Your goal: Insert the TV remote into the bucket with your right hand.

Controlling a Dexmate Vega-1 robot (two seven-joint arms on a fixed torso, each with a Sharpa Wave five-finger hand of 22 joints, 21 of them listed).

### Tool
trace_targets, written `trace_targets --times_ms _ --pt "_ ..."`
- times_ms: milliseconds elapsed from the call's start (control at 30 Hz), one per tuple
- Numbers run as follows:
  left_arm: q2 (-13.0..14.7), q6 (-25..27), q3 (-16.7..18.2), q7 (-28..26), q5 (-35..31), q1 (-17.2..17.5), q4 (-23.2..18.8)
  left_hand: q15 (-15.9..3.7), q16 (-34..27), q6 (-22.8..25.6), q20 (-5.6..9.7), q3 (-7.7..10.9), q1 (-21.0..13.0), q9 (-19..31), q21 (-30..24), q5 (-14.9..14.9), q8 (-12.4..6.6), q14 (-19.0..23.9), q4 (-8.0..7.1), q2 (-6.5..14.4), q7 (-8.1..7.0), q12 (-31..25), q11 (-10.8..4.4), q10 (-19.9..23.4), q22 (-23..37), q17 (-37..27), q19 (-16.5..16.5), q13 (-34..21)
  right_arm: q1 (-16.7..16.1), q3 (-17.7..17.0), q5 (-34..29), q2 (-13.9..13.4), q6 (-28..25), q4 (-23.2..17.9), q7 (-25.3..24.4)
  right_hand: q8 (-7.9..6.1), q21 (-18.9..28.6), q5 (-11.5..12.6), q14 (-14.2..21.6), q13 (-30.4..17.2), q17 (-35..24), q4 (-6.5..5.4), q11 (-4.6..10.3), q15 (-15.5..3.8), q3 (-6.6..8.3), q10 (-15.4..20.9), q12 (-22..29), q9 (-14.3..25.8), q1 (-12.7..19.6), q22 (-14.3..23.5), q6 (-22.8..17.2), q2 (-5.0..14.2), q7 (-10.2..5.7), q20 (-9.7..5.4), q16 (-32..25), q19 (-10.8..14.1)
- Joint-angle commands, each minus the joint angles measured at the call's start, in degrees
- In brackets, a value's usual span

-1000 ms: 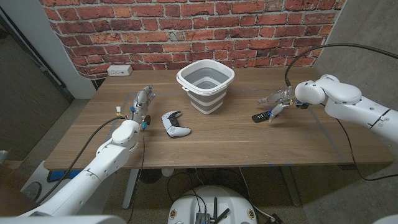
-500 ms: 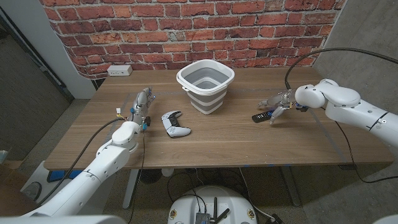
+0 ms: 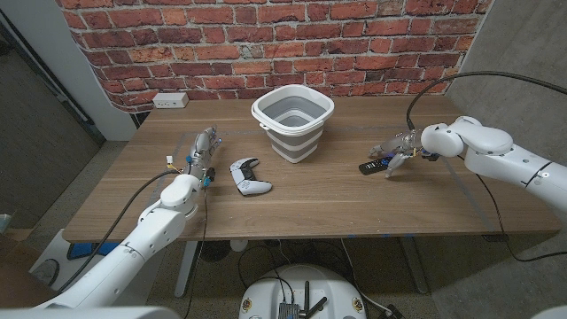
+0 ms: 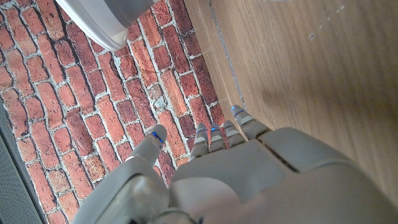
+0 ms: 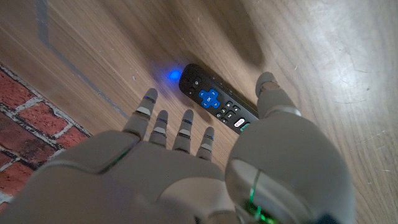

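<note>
The black TV remote (image 3: 373, 165) lies on the table right of the bucket; in the right wrist view its blue buttons face up (image 5: 214, 101). My right hand (image 3: 396, 147) hovers over the remote with fingers spread; the fingers (image 5: 160, 124) reach one side and the thumb (image 5: 268, 87) the other, holding nothing. The grey and white collapsible bucket (image 3: 293, 120) stands upright at the table's middle back, and its rim (image 4: 106, 18) shows in the left wrist view. My left hand (image 3: 204, 147) stands at the table's left, fingers (image 4: 214, 137) straight, empty.
A white game controller (image 3: 250, 175) lies between my left hand and the bucket. A white power outlet box (image 3: 170, 100) sits at the back left by the brick wall. Grey tape lines (image 5: 68, 56) mark the wood near the remote.
My right hand has shifted slightly to the right and settled lower over the remote. The remote, bucket and left hand have not moved.
</note>
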State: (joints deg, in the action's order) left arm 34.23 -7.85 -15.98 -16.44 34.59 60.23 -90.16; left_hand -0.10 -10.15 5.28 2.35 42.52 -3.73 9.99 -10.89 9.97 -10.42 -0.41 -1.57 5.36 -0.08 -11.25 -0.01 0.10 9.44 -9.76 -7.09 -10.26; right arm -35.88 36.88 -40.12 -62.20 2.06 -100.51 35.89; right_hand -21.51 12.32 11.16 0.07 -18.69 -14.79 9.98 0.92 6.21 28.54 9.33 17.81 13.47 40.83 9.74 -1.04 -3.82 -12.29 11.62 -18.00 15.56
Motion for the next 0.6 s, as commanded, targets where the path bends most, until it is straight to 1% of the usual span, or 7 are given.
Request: trace_targets --times_ms 33,100,167,333,433,500,600 --pt "-0.32 0.35 -0.34 0.04 0.26 -0.46 0.74 -0.20 -0.16 0.12 2.15 -0.08 -0.45 0.23 -0.11 -0.09 -0.20 0.06 -0.11 4.84 -0.26 -0.07 -0.40 0.31 0.35 -0.14 -0.32 -0.23 -1.28 -0.79 0.03 -0.33 1.73 0.71 -5.04 -1.39 0.44 -0.27 1.44 -0.50 -0.41 0.04 0.25 -0.62 0.45 2.17 0.74 0.31 1.95 0.06 -2.44 -0.03 -0.17 0.03 -0.76 2.16" --pt "-0.38 0.31 -0.39 0.08 0.29 -0.52 0.86 -0.19 -0.15 0.10 2.16 -0.07 -0.45 0.24 -0.11 -0.08 -0.19 0.05 -0.10 4.82 -0.27 -0.07 -0.44 0.29 0.35 -0.13 -0.31 -0.23 -1.68 -0.94 -0.19 -0.52 1.92 0.71 -6.11 -1.76 0.42 -0.32 1.84 -0.61 -0.45 0.02 0.33 -0.80 0.46 2.73 0.90 0.36 2.29 0.05 -3.14 -0.02 -0.16 0.04 -0.96 2.60" --pt "-0.40 0.25 -0.40 0.17 0.36 -0.54 0.93 -0.19 -0.16 0.11 2.13 -0.06 -0.43 0.24 -0.12 -0.07 -0.19 0.06 -0.13 4.83 -0.27 -0.07 -0.46 0.30 0.35 -0.13 -0.34 -0.23 -2.08 -1.04 -0.31 -0.64 2.14 0.85 -7.12 -2.86 0.26 -0.45 2.86 -0.95 -0.58 -0.04 0.57 -1.34 0.44 4.45 1.44 0.54 3.15 0.02 -5.18 0.04 -0.16 0.06 -1.50 3.53" --pt "-0.48 -0.06 -0.30 0.12 0.40 -0.49 1.06 -0.17 -0.15 0.14 2.13 -0.03 -0.40 0.24 -0.13 -0.05 -0.19 0.07 -0.17 4.80 -0.39 -0.07 -0.60 0.30 0.35 -0.12 -0.35 -0.23 -3.06 -1.45 -0.57 -0.70 2.20 1.30 -9.92 -4.12 0.13 -0.67 4.79 -1.47 -0.78 -0.22 1.06 -1.25 0.00 7.99 2.62 0.74 3.82 0.02 -7.37 -0.36 -0.19 -0.47 -2.46 5.07" --pt "-0.42 0.00 -0.22 0.00 0.44 -0.41 0.99 -0.16 -0.14 0.15 2.11 -0.02 -0.38 0.25 -0.11 -0.04 -0.19 0.05 -0.20 4.81 -0.39 -0.08 -0.55 0.31 0.35 -0.12 -0.31 -0.23 -3.42 -1.52 -0.97 -0.63 2.62 1.64 -11.76 -5.98 -0.07 -0.77 6.89 -2.15 -1.01 -0.32 1.70 -2.09 -0.42 11.31 3.64 1.02 4.82 0.05 -10.83 -0.46 -0.23 -1.41 -3.58 6.61" --pt "-0.41 0.04 -0.19 -0.16 0.43 -0.34 0.91 -0.13 -0.14 0.16 2.10 -0.01 -0.35 0.25 -0.12 -0.04 -0.18 0.04 -0.23 4.81 -0.39 -0.07 -0.50 0.29 0.35 -0.13 -0.33 -0.23 -3.53 -1.50 -1.24 -0.51 2.66 1.77 -12.41 -6.51 -0.10 -0.79 7.71 -2.37 -1.08 -0.30 1.81 -2.49 -0.51 11.84 3.74 1.10 5.26 0.05 -11.80 -0.43 -0.22 -1.49 -4.01 7.16" --pt "-0.39 0.10 -0.15 -0.14 0.55 -0.28 0.95 -0.12 -0.16 0.18 2.10 -0.01 -0.30 0.25 -0.12 -0.04 -0.19 0.06 -0.29 4.77 -0.40 -0.05 -0.45 0.22 0.35 -0.14 -0.34 -0.23 -4.21 -1.69 -1.90 -0.54 2.53 1.83 -14.62 -7.81 -0.24 -0.85 9.25 -2.77 -1.27 -0.28 3.06 -3.94 -0.64 14.37 4.49 1.31 6.29 0.06 -14.23 -0.23 -0.25 -2.15 -4.88 8.03"
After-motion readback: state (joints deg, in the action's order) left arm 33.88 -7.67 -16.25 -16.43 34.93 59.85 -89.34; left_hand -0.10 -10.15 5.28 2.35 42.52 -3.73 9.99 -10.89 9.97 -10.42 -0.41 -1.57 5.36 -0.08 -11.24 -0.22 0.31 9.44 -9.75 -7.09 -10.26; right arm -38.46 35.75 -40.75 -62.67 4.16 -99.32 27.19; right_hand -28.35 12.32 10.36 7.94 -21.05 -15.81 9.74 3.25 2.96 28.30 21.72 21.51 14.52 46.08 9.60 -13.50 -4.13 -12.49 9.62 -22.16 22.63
